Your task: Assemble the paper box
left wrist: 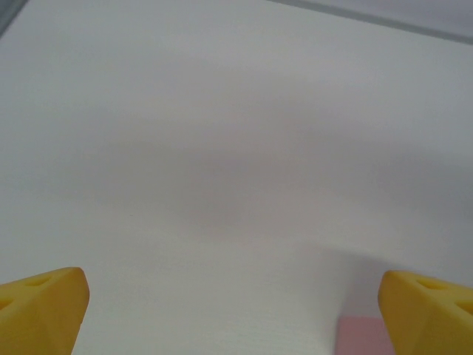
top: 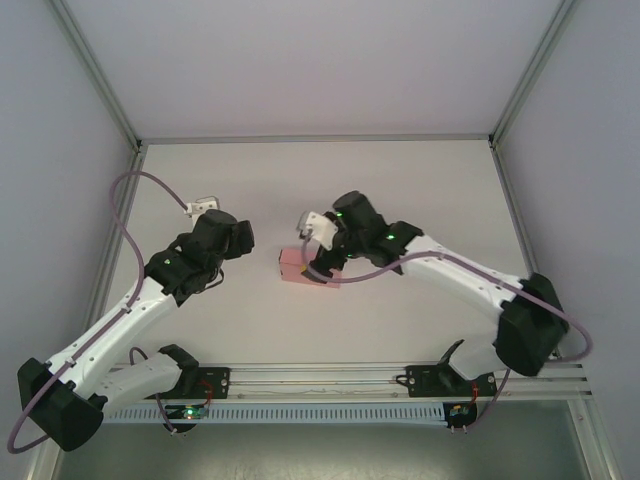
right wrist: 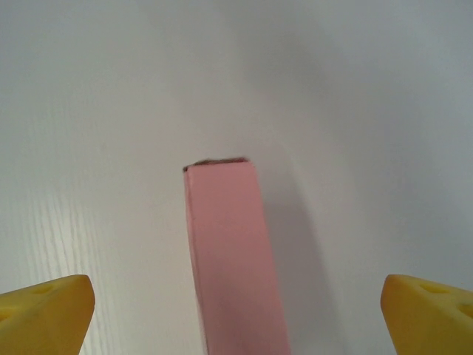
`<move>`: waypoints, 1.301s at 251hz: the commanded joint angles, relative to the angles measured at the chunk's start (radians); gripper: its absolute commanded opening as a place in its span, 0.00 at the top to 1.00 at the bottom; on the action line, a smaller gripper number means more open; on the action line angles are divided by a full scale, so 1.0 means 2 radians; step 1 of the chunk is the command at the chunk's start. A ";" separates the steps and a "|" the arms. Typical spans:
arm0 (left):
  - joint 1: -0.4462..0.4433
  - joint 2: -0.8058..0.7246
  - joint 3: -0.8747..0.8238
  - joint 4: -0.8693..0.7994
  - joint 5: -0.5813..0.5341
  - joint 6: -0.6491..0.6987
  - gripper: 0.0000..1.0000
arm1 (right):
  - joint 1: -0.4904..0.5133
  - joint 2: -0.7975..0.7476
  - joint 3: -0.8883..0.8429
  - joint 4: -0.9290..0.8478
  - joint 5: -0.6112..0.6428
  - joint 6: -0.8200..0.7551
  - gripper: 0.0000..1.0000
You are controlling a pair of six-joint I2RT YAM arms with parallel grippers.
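The pink paper box stands folded into a small rectangular box on the white table, between the two arms. In the right wrist view the paper box rises as a narrow pink block between the yellow fingertips, touching neither. My right gripper is open and hangs right over the box. My left gripper is open, a short way left of the box. In the left wrist view a corner of the paper box peeks in beside the right yellow fingertip, and the left gripper holds nothing.
The white table is walled by a metal frame with posts at the back corners. A rail runs along the near edge between the arm bases. Cables loop off both arms.
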 commanded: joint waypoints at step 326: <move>0.002 -0.024 -0.016 0.029 0.019 0.076 0.00 | 0.021 0.135 -0.077 0.328 0.347 -0.380 0.58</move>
